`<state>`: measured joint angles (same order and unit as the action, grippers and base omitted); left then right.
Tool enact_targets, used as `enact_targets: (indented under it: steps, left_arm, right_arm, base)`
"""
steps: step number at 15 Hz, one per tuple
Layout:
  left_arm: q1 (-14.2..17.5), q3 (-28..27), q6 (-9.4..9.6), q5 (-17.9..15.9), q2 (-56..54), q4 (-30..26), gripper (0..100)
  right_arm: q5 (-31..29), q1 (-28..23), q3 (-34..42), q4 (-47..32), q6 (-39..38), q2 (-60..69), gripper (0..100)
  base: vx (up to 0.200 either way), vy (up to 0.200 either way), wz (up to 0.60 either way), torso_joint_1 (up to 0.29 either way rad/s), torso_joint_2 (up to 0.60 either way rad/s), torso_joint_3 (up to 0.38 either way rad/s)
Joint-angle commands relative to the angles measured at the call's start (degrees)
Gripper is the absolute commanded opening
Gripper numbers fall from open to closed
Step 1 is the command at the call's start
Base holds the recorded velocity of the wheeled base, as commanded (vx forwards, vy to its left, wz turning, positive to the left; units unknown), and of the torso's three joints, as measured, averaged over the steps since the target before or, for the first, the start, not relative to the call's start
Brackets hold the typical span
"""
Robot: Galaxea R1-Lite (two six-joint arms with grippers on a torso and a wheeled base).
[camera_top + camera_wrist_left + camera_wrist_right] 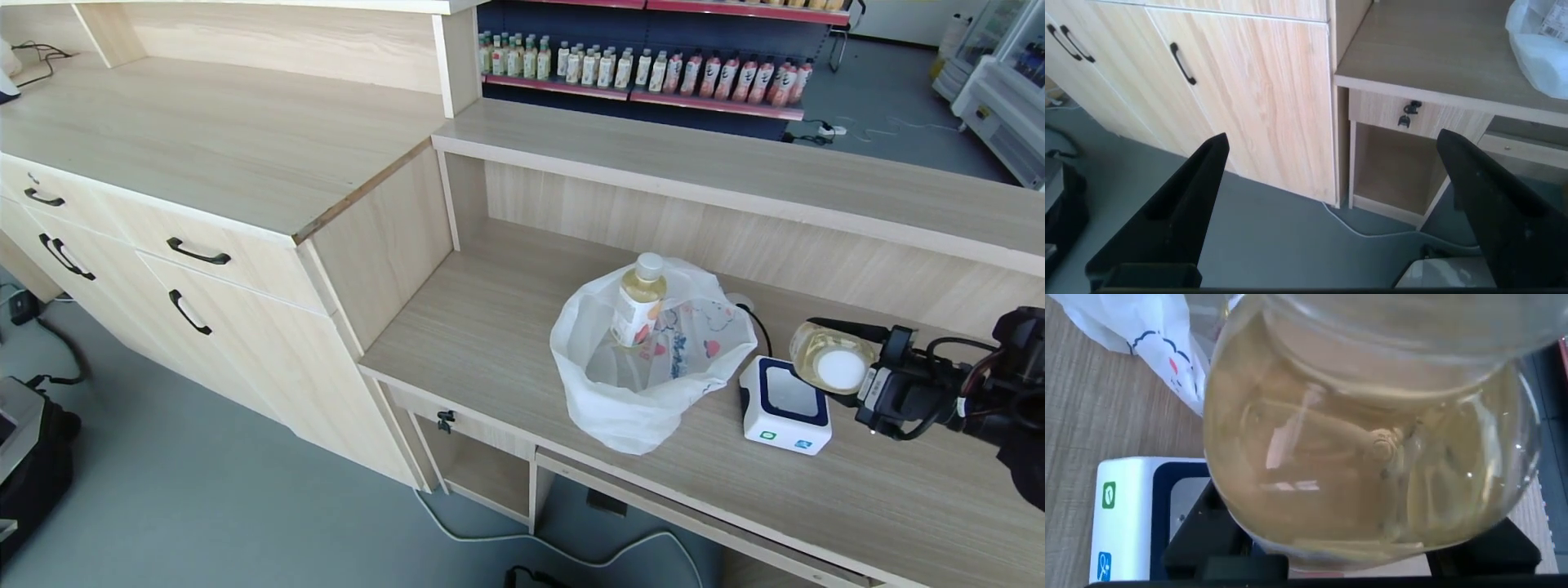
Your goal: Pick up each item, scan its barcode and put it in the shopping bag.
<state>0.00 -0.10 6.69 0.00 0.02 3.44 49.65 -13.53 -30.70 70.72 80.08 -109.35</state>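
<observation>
Head view: right gripper (824,363) clamps a liquid-filled bottle (841,369) sideways, just beside the scanner (785,404). It is likely heavy, smooth and slippery, so grip mid-body firmly. Left gripper (1331,137) gapes open.

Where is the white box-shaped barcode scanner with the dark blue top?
In the head view the scanner lies on the light wooden counter, right of the white plastic shopping bag and beside the clear amber bottle in the right gripper.

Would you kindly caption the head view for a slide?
Right hand holds a bottle by the scanner; another bottle stands in the bag.
</observation>
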Motion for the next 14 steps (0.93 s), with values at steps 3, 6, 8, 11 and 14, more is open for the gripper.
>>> enact_targets:
  steps: [3, 6, 8, 11, 14]
  left_arm:
    - [0.0, 0.0, -0.01, 0.0, 0.0, 0.0, 100]
    - [0.0, 0.0, -0.01, 0.0, 0.0, 0.0, 100]
    - [0.0, 0.0, -0.01, 0.0, 0.0, 0.1, 100]
    - [0.0, 0.0, -0.01, 0.0, 0.0, 0.0, 100]
    - [0.0, 0.0, -0.01, 0.0, 0.0, 0.0, 100]
  right_arm:
    - [0.1, -0.8, 0.3, -0.1, 2.1, -2.0, 0]
    - [0.9, -1.5, 0.4, 0.0, 4.0, -3.5, 0]
    - [0.9, -1.6, 0.1, 0.0, 4.0, -4.3, 0]
    - [0.9, -1.5, 0.2, 0.2, 4.3, -5.5, 0]
    - [0.8, -1.2, -0.2, 0.3, 4.9, -6.6, 0]
  base:
    - [0.0, 0.0, 0.0, 0.0, 0.0, 0.0]
    - [0.0, 0.0, 0.0, 0.0, 0.0, 0.0]
    - [0.0, 0.0, 0.0, 0.0, 0.0, 0.0]
    - [0.0, 0.0, 0.0, 0.0, 0.0, 0.0]
    - [0.0, 0.0, 0.0, 0.0, 0.0, 0.0]
